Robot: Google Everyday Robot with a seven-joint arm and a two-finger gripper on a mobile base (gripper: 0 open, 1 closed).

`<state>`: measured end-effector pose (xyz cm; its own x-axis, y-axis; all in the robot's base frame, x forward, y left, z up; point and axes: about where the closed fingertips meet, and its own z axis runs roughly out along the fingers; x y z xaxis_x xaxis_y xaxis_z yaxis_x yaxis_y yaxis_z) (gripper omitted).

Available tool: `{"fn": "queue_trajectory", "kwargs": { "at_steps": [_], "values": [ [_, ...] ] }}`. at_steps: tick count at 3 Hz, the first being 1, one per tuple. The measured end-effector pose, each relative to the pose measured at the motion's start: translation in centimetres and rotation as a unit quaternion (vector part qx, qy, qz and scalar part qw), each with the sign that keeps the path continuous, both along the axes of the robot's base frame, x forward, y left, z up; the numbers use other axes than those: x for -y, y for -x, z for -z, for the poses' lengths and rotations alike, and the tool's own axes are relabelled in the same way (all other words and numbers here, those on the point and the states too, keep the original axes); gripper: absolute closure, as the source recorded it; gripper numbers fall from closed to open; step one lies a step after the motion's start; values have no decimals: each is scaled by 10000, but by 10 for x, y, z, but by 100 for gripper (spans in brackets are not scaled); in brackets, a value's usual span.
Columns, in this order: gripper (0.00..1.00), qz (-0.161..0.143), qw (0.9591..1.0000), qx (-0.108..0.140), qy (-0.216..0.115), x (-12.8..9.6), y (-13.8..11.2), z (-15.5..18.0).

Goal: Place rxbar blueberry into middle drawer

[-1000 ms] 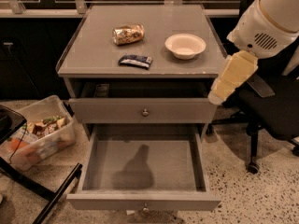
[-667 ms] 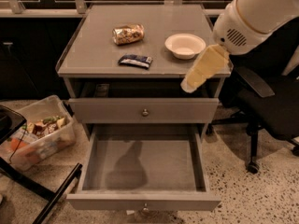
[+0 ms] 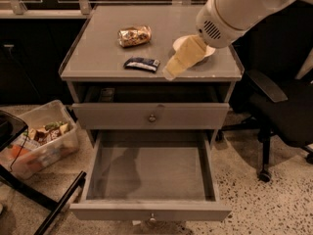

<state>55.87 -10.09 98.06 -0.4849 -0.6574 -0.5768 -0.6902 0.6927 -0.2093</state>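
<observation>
The rxbar blueberry (image 3: 142, 63), a small dark blue wrapper with white patches, lies flat on the grey cabinet top (image 3: 98, 58) near its front edge. My gripper (image 3: 171, 71), tan-coloured on a white arm reaching in from the upper right, hangs over the cabinet top just right of the bar, not touching it. The middle drawer (image 3: 151, 173) is pulled wide open below, its tray holding nothing, with a small knob (image 3: 152, 218) on its front.
A shiny gold-and-brown can lies behind the bar. A white bowl (image 3: 179, 43) is partly hidden by my arm. A shut drawer front (image 3: 112, 115) sits above the open one. A plastic bin (image 3: 41, 141) of snacks stands left, an office chair (image 3: 279, 106) right.
My arm and gripper have swung left from beside the cabinet's right edge to over the top, close to the bar. The bar, can, bowl and drawer have not moved.
</observation>
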Motion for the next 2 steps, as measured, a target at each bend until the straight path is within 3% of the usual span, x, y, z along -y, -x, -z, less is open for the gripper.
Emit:
{"fn": "queue_trajectory", "kwargs": {
  "at_steps": [2],
  "values": [
    [0, 124, 9998, 15, -182, 1, -4, 1]
  ]
}}
